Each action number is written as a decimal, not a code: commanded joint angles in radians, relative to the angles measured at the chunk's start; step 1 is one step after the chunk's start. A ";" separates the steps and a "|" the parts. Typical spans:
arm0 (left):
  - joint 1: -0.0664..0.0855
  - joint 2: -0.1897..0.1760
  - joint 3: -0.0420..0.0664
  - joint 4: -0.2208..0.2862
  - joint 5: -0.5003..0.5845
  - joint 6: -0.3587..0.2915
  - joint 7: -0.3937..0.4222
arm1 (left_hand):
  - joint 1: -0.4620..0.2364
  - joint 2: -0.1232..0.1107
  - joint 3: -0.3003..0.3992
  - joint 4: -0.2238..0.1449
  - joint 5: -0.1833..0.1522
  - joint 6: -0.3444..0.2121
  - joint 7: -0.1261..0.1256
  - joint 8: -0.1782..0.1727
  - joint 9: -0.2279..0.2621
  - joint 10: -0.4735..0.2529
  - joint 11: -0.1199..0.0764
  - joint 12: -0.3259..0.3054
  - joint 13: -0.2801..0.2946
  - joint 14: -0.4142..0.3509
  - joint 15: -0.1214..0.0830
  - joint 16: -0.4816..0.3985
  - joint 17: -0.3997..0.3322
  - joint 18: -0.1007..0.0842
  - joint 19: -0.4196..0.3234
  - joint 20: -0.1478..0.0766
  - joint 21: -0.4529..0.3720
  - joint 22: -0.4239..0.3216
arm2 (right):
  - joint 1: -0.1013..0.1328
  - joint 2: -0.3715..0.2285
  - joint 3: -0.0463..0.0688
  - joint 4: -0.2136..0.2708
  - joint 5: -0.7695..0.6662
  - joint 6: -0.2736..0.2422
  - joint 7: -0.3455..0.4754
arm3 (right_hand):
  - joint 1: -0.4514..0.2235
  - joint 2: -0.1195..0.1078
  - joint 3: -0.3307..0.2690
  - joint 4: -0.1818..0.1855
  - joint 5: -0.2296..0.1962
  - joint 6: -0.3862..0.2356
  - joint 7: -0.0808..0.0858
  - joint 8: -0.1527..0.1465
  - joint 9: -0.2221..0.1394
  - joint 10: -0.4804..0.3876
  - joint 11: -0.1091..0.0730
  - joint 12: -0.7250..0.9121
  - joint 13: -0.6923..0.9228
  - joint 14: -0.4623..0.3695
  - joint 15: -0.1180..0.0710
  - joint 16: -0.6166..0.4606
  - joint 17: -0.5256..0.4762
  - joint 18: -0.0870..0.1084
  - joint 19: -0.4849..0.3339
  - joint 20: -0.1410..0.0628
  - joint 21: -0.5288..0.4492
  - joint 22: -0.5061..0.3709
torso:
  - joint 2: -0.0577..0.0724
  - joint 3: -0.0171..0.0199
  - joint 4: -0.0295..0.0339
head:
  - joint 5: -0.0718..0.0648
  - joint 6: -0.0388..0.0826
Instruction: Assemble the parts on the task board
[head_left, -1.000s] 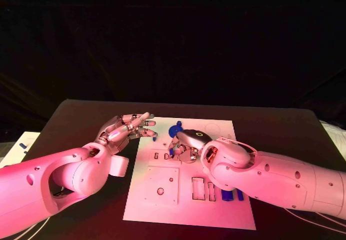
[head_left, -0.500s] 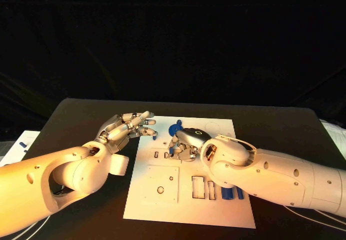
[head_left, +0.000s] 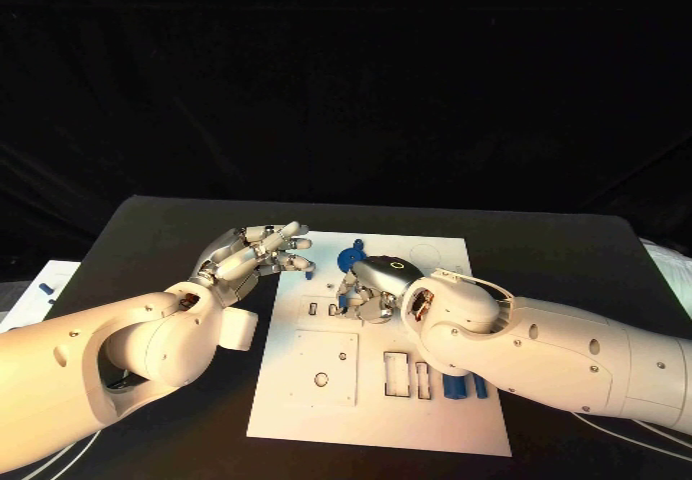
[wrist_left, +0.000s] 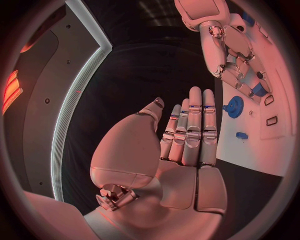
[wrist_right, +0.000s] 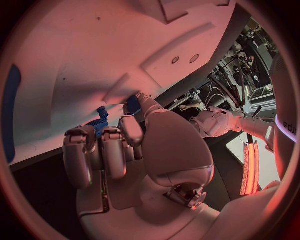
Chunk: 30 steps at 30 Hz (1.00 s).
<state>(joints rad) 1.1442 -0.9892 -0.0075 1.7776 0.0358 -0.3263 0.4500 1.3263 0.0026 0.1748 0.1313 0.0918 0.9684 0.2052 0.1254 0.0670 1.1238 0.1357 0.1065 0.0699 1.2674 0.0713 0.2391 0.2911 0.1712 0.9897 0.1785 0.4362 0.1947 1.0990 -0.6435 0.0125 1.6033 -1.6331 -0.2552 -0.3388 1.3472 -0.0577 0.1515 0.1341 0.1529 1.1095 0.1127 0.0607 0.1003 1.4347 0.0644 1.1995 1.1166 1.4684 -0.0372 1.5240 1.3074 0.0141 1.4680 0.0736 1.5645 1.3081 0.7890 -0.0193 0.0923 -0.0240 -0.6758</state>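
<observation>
The right hand (head_left: 372, 290) hangs low over the far half of the task board (head_left: 325, 405), fingers curled on what appears to be a small blue part (wrist_right: 100, 121); the grip itself is partly hidden. A blue gear (head_left: 351, 258) lies just beyond it, toward the board's far edge. The left hand (head_left: 257, 255), fingers straight and holding nothing, hovers at the board's far left corner.

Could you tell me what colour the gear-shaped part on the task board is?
Blue; the gear-shaped part shows best in the left wrist view.
</observation>
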 joint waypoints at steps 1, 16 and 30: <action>0.000 0.001 0.000 0.001 0.002 0.021 0.005 | 0.007 0.000 0.002 -0.005 -0.001 0.007 0.000 -0.004 -0.001 0.008 0.002 -0.004 -0.001 0.008 0.000 -0.003 0.001 0.011 0.007 0.003 0.001 -0.001 | -0.016 -0.004 -0.013 -0.003 -0.013 0.092 -0.036 | -0.004 -0.013 -0.008 0.001 0.006 -0.004 0.008 0.004 0.001 0.060 -0.028 0.182 0.355 0.085 0.006 -0.005 0.189 -0.010 0.090 0.008 -0.001 0.248 | 0.000 0.0000 -0.0008 | 0.000 -0.001; 0.000 0.001 0.000 0.000 0.002 0.021 0.005 | 0.007 0.000 0.002 -0.005 -0.001 0.007 0.000 -0.004 -0.001 0.008 0.002 -0.004 -0.001 0.008 0.000 -0.003 0.001 0.011 0.007 0.003 0.001 -0.001 | -0.018 -0.006 -0.013 0.006 -0.028 0.076 -0.046 | -0.027 -0.040 -0.034 0.014 0.004 -0.040 0.018 0.002 -0.005 0.036 -0.018 0.131 0.328 0.081 0.014 -0.016 0.176 -0.006 0.079 0.015 -0.008 0.234 | 0.001 0.0006 -0.0004 | -0.002 -0.003; 0.000 0.001 0.000 -0.001 0.002 0.023 0.004 | 0.007 0.000 0.002 -0.005 -0.001 0.007 0.000 -0.004 -0.001 0.008 0.002 -0.004 -0.001 0.008 0.000 -0.003 0.001 0.011 0.007 0.003 0.001 -0.001 | -0.019 -0.007 -0.013 0.012 -0.041 -0.059 -0.023 | -0.052 -0.059 -0.079 0.045 0.004 -0.090 0.028 0.001 -0.012 0.017 -0.009 0.091 0.305 0.075 0.021 -0.033 0.155 -0.001 0.063 0.022 -0.019 0.216 | 0.000 0.0003 -0.0003 | -0.004 -0.002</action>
<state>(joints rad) 1.1442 -0.9898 -0.0075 1.7763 0.0360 -0.3245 0.4486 1.3263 0.0026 0.1748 0.1313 0.0917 0.9684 0.2052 0.1255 0.0670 1.1238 0.1357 0.1066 0.0699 1.2674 0.0713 0.2391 0.2908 0.1712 0.9897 0.1785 0.4362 0.1947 1.0878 -0.6496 0.0057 1.6200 -1.6663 -0.2924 -0.3518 1.2959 -0.1091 0.0771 0.1806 0.1570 1.0244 0.1400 0.0652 0.0908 1.4363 0.0628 1.2035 1.1164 1.4683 -0.0229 1.4932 1.3080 0.0141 1.4679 0.0882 1.5521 1.3077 0.7895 -0.0189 0.0916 -0.0272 -0.6790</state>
